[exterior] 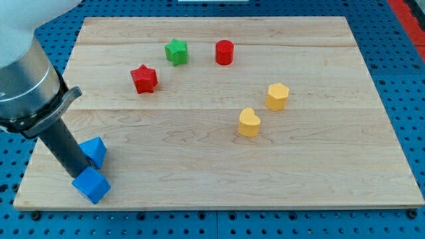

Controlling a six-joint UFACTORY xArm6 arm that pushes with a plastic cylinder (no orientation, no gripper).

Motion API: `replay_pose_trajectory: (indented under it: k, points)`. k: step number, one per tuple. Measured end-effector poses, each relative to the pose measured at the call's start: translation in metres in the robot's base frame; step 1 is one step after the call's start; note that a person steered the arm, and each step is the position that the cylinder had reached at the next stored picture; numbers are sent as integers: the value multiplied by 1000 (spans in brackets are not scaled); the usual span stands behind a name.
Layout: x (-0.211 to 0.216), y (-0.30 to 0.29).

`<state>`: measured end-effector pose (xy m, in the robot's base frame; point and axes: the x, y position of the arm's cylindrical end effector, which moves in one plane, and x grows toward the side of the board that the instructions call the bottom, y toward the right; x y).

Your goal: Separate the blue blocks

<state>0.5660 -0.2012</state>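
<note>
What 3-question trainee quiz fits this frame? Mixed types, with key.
1. True or false: my tip is right beside the two blue blocks.
2. Which pair sits nearest the view's top? A) the yellow blocks B) green star and red cylinder C) the blue blocks
3. Fill in: the blue blocks lie in the board's bottom-____ corner of the view.

Key:
1. True. It stands between the upper blue block and the lower blue block.
2. B: green star, red cylinder.
3. Left.
</note>
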Motion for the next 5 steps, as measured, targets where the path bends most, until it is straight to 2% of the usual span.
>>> replay_pose_trajectory:
  k: [1, 2, 3, 4, 5]
  points:
    - [-39, 9]
    - [-61, 32]
    - [-61, 69]
    - [-59, 55]
    - [-60, -39]
